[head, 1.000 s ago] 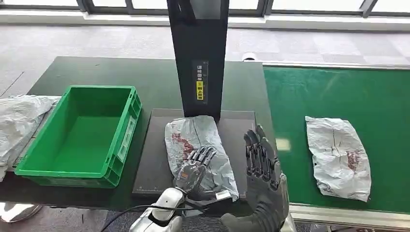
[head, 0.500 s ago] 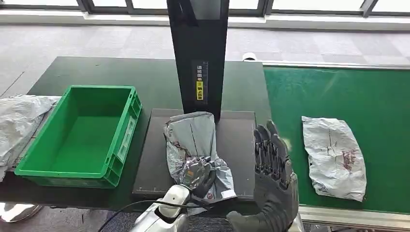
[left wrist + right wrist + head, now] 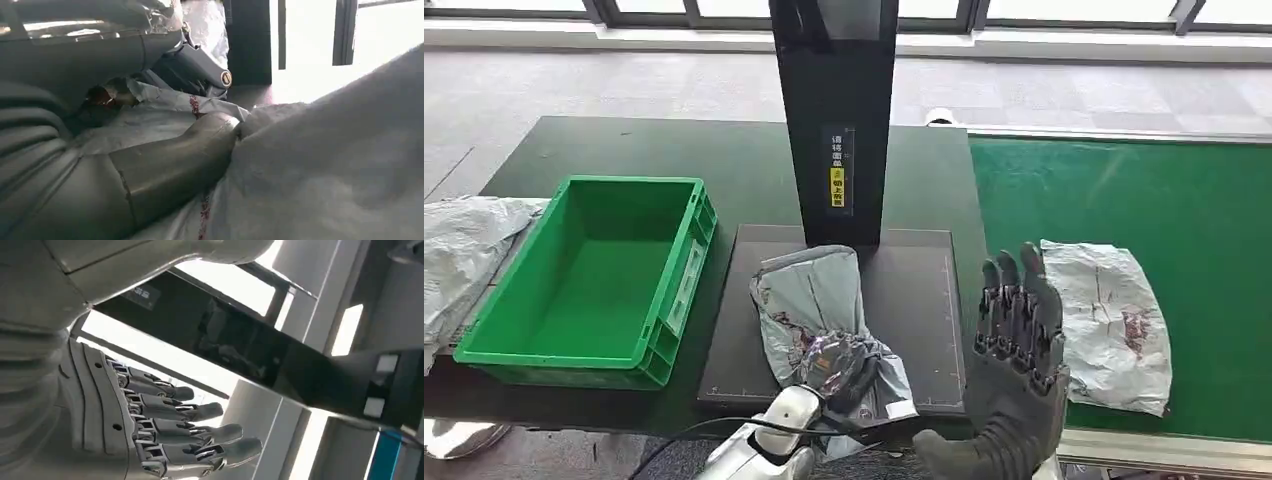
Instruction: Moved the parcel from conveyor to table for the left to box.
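A crumpled grey parcel (image 3: 819, 300) with red print lies on the black pad (image 3: 914, 300) in front of the black post. My left hand (image 3: 832, 365) grips its near end, fingers curled into the plastic; the left wrist view has the thumb (image 3: 170, 160) pressed against the parcel (image 3: 320, 170). My right hand (image 3: 1019, 325) is raised upright between pad and conveyor, fingers (image 3: 190, 432) straight and apart, holding nothing. A second grey parcel (image 3: 1109, 320) lies on the green conveyor (image 3: 1144, 190), just right of that hand. The green box (image 3: 589, 275) stands left of the pad with nothing in it.
A tall black post (image 3: 836, 110) with a yellow label rises behind the pad. Another grey bag (image 3: 459, 250) lies at the table's left edge beside the box. The dark table (image 3: 724, 160) extends behind the box.
My left hand closed on the parcel and bunched it up, dragging it slightly left. My right hand moved right, towards the conveyor. The second parcel drifted left on the belt.
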